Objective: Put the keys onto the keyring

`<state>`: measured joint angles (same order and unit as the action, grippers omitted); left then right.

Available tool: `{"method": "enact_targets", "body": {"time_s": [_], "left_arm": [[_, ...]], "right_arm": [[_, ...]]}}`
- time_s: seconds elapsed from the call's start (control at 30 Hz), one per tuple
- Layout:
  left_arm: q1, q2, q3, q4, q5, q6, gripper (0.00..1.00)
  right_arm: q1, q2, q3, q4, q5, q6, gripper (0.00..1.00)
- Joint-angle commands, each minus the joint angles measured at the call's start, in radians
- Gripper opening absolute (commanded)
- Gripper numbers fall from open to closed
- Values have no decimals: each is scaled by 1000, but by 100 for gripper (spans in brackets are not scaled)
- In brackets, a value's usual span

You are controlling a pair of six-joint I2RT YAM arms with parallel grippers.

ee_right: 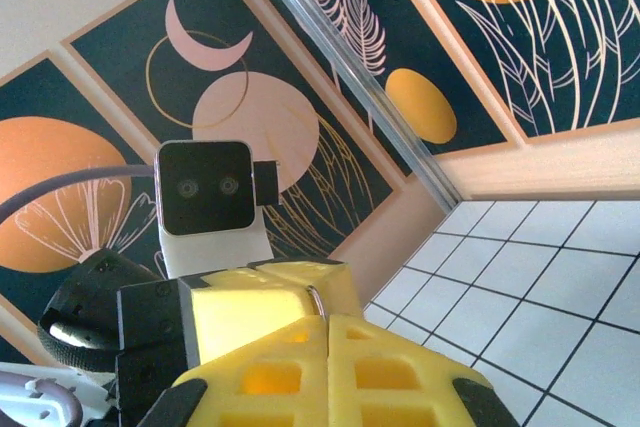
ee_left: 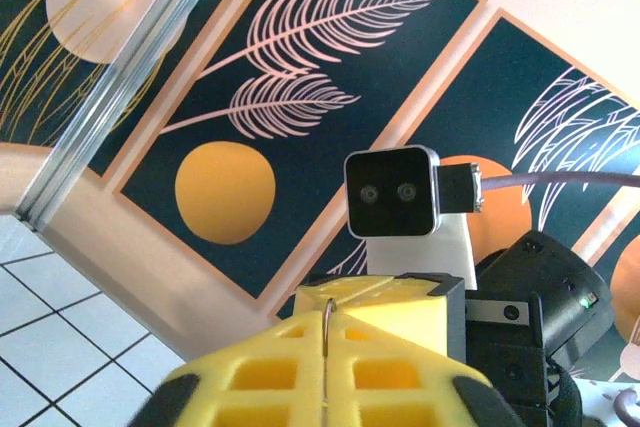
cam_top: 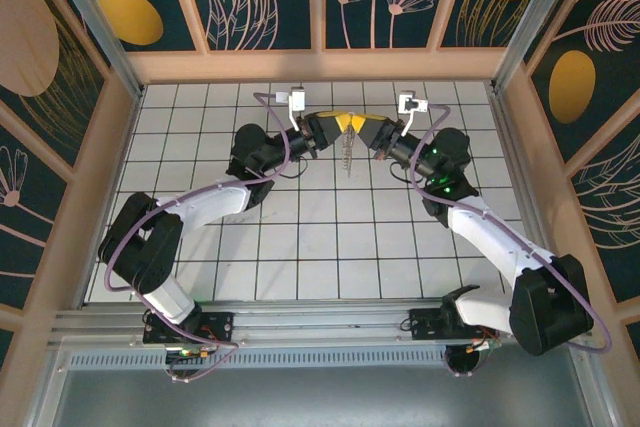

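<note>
Yellow-padded, both claws, set tip to tip high over the far middle of the table [cam_top: 300, 247]. Pinched the ring [cam_top: 346, 152] from two sides. At the left claw [cam_top: 340, 124], shut on the thin wire, seen from its wrist as a narrow arc rising out of the seam between its fingers [ee_left: 250, 372]. At the right claw [cam_top: 366, 131], clamped tight too, with seemingly the same wire curling up at its own tip. Hung well clear of the tiles, with the loop drooping below the pinch and small jagged bits [cam_top: 346, 162] strung along it. Could not tell the key apart from those bits. Judged light, hard and slick: stiff enough to keep its oval, springy enough to twist or slip between soft pads under a sideways pull. Best taken on bare wire, away from the strung bits, one claw steadying close to the opening and the other left free to feed. For the key, probably best gripped by the blade, flat across the pads, keeping the hole in the head free for the wire.
</note>
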<state>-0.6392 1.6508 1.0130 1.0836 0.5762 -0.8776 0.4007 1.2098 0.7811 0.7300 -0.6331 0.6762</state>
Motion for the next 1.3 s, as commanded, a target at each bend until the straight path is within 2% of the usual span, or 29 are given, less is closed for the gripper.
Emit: {"method": "enact_targets", "body": {"time_s": [0.0, 0.07, 0.13, 0.3, 0.43, 0.73, 1.1, 1.27], "left_arm": [[-8, -30, 48, -113, 6, 87, 33], [-3, -62, 53, -188, -15, 146, 44], [9, -90, 62, -256, -25, 204, 50], [48, -131, 78, -368, -26, 276, 59], [71, -117, 123, -451, 23, 319, 61], [75, -26, 219, -543, 205, 365, 62], [75, 20, 236, -504, 255, 331, 61], [74, 40, 228, -443, 290, 287, 53]], "right_arm": [[-21, 2, 74, -81, -73, -87, 0], [-40, 5, 98, -146, -104, -131, 0], [-61, 5, 120, -203, -133, -171, 0], [-98, 9, 159, -316, -185, -254, 0], [-119, 21, 175, -342, -234, -281, 0], [-124, 62, 202, -367, -311, -311, 0], [-124, 62, 200, -362, -326, -310, 0], [-124, 62, 195, -354, -324, -307, 0]]}}
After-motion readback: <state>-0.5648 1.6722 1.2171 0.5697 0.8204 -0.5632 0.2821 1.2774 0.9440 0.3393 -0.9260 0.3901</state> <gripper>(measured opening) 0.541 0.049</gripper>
